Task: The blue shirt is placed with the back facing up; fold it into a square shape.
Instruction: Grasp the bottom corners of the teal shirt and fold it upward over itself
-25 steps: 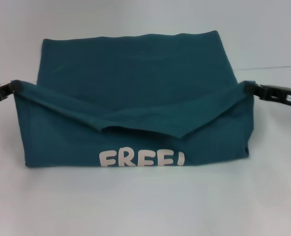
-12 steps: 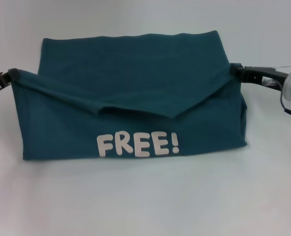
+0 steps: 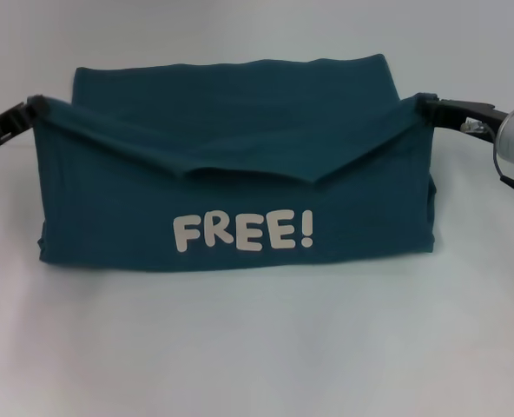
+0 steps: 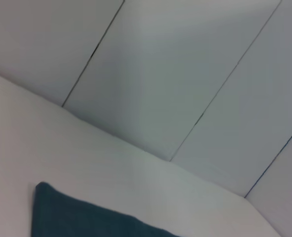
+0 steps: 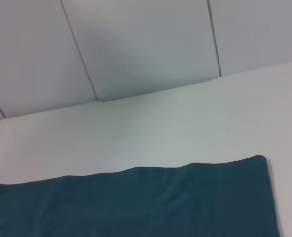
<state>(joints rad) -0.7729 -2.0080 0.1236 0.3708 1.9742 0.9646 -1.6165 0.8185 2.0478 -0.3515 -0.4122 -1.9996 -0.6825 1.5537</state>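
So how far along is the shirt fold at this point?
Done: the sleeves look tucked in, leaving the blue shirt a rectangle on the white table. In hand: the left gripper and right gripper each pinch a corner of the near flap, lifted with the FREE! print showing. Left: carry that flap to the far edge, lay it flat, let go.

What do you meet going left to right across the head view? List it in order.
Left hand pinching the shirt's left corner → blue shirt with its pale FREE! print → right hand pinching the shirt's right corner, all over the white table.
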